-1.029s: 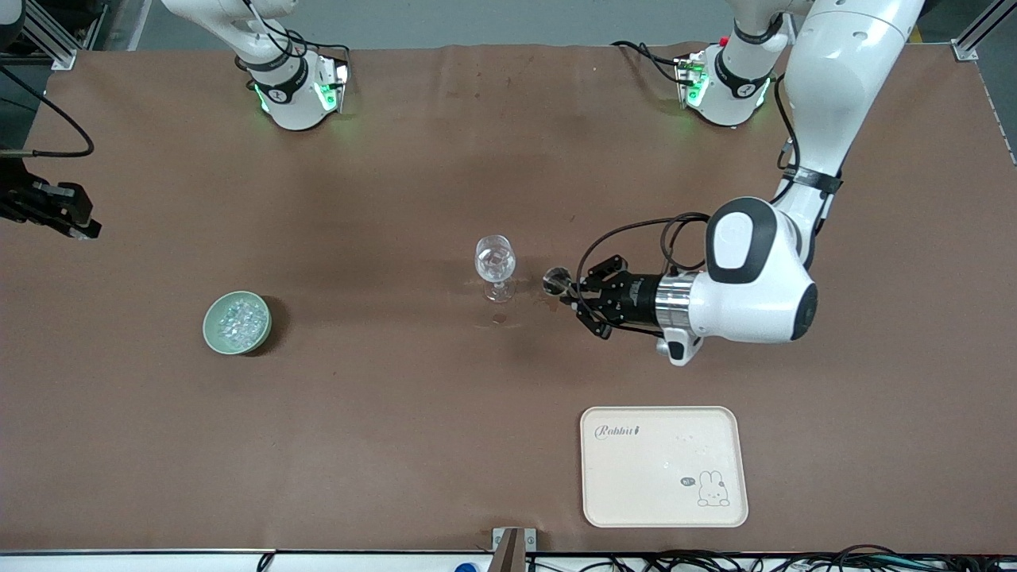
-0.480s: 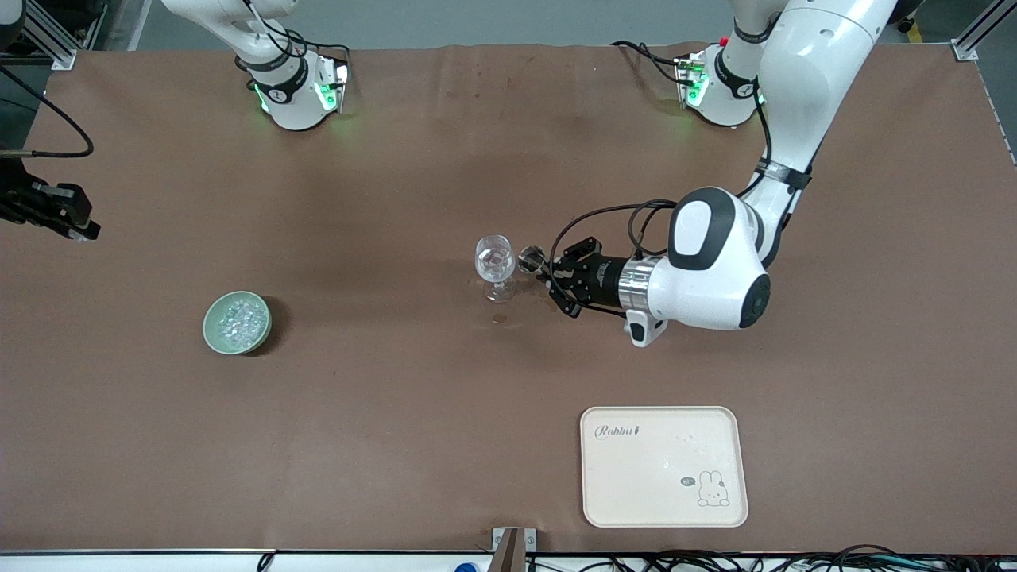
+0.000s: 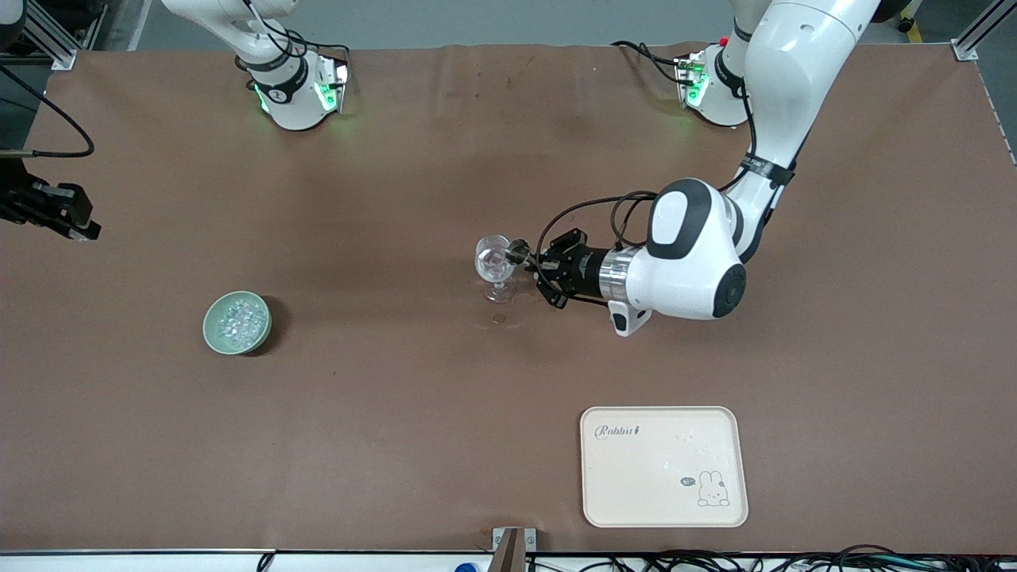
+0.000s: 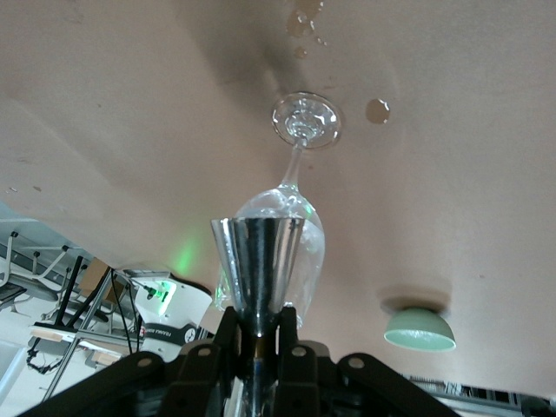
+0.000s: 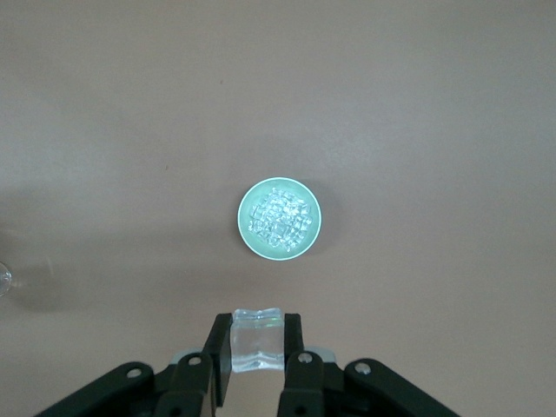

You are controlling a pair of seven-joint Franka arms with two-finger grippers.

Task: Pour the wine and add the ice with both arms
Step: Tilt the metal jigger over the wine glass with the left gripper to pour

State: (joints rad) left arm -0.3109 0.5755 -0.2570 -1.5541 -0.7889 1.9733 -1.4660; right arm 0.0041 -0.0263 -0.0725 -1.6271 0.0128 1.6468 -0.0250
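Observation:
A clear stemmed glass [image 3: 494, 260] stands mid-table with ice cubes in it. My left gripper [image 3: 534, 262] is shut on a small metal cup [image 3: 516, 253], whose mouth is at the glass's rim. In the left wrist view the cone-shaped cup [image 4: 258, 256] is clamped in the left gripper [image 4: 258, 317], with the glass [image 4: 300, 221] just past it. The wine is hidden. My right gripper [image 5: 257, 334] is shut on one ice cube [image 5: 257, 346], high over the pale green bowl [image 5: 242, 219] of ice [image 5: 280, 217]. The front view shows this gripper.
The green bowl [image 3: 208, 326] sits toward the right arm's end of the table. A cream rabbit tray [image 3: 664, 466] lies nearer the front camera than the glass. Wet spots [image 3: 499, 318] mark the cloth by the glass's foot. My black right gripper juts in at the table's edge.
My left arm has swung toward the glass, carrying the metal cup from a short way off up to the glass's rim. The bowl, glass and tray have stayed in place.

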